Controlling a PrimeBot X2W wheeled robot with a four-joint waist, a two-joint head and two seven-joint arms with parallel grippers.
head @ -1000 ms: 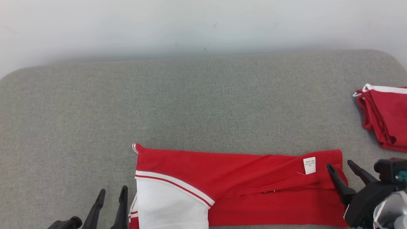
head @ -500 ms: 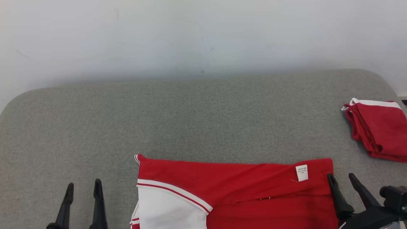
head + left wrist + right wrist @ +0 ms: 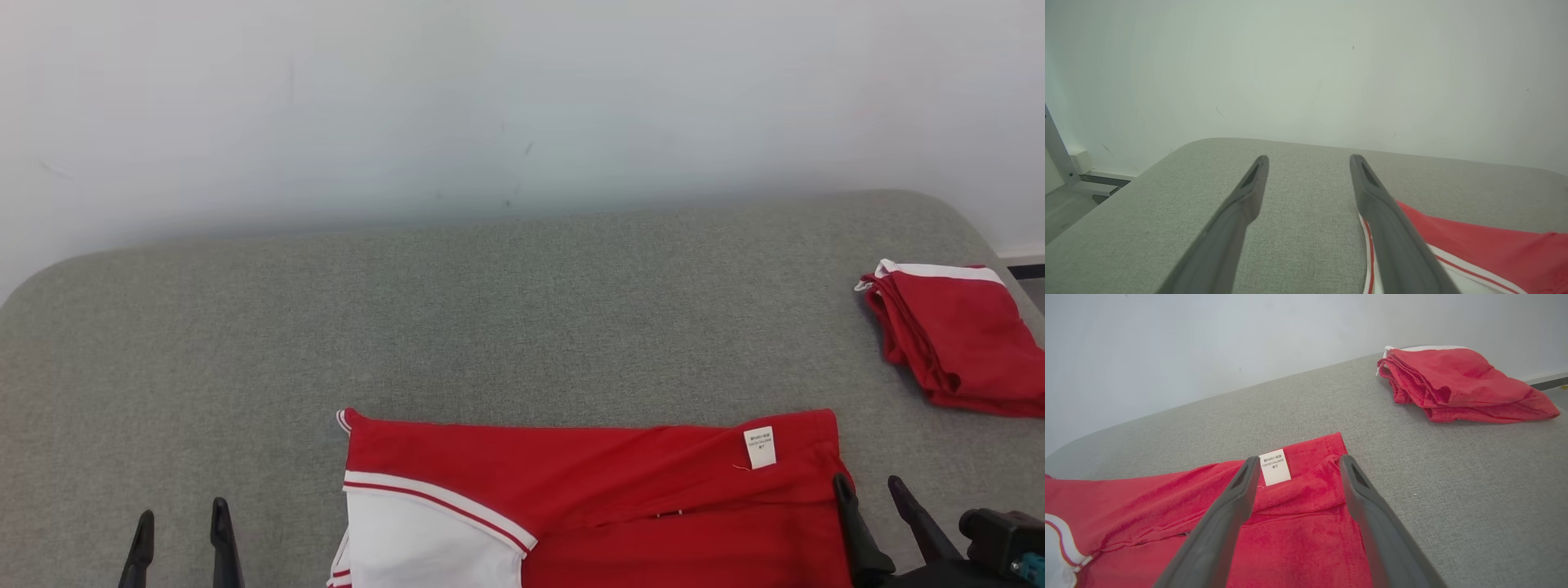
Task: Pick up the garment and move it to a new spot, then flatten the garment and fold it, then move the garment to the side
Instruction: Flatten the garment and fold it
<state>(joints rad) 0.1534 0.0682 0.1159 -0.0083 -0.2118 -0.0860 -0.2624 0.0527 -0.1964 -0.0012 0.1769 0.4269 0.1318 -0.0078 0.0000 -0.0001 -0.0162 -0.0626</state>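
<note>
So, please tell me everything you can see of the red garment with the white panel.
The red garment looks like soft knit cloth, folded into a long flat band that lies across the gray padded surface. At its left end is a white panel edged with a red and white stripe. Near its right end a small white label faces up. A few shallow creases run along it. The open right gripper stands at its right edge; whether it touches the cloth cannot be told.

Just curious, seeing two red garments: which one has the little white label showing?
The long garment spread at the near edge; its label sits near its right end. The folded bundle far right shows none.
</note>
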